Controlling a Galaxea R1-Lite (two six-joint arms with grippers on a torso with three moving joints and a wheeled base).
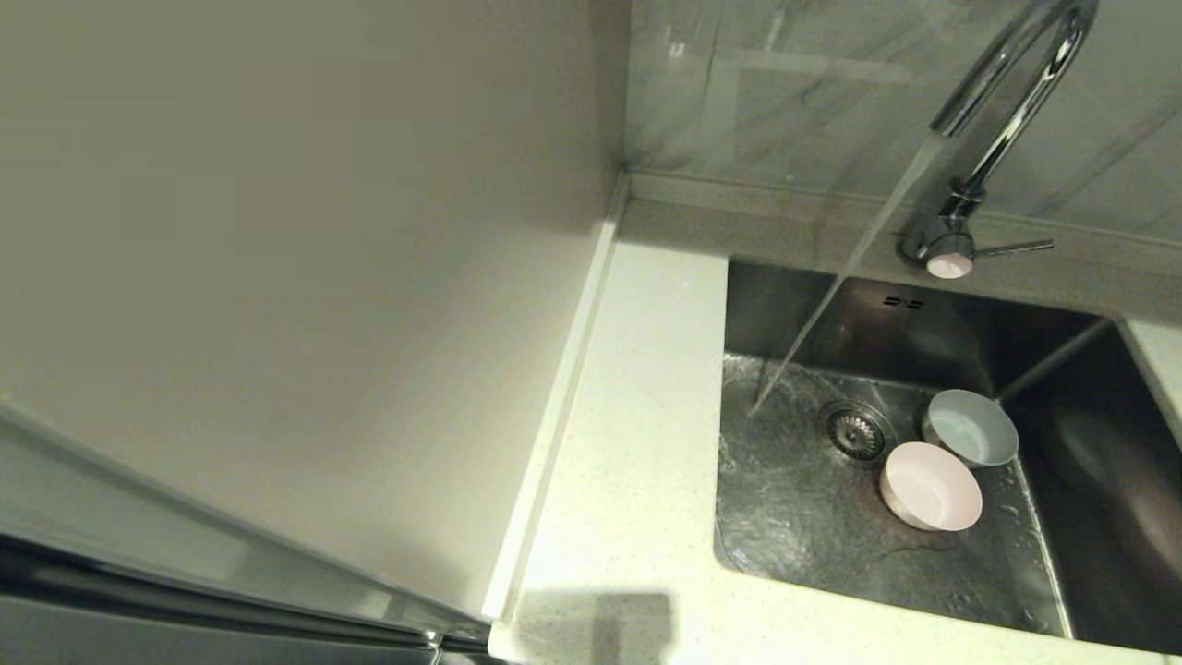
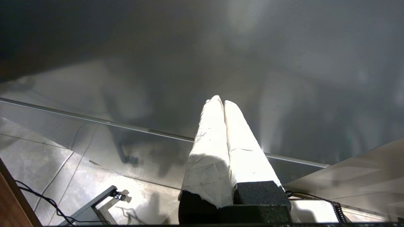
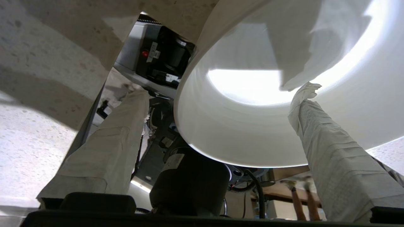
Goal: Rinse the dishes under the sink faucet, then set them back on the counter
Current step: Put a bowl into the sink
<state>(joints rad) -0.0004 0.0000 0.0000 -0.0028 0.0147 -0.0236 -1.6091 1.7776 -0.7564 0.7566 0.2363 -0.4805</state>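
We count three small round bowls, one pale grey-blue (image 1: 971, 427), one pink (image 1: 930, 485), one white (image 3: 268, 104), one chrome gooseneck faucet (image 1: 1002, 111), one stainless steel sink (image 1: 1062, 369)

Plain beige wall panel (image 1: 305, 277), grey marbled backsplash (image 1: 813, 102), glossy grey tiled floor (image 2: 47, 154)

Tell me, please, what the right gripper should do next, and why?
Probably close the right gripper on the white bowl's wall: its jaws stand open across the rim, one finger inside, the other outside and apart, and the bowl sits on the counter while two bowls wait in the sink. The left gripper is parked.
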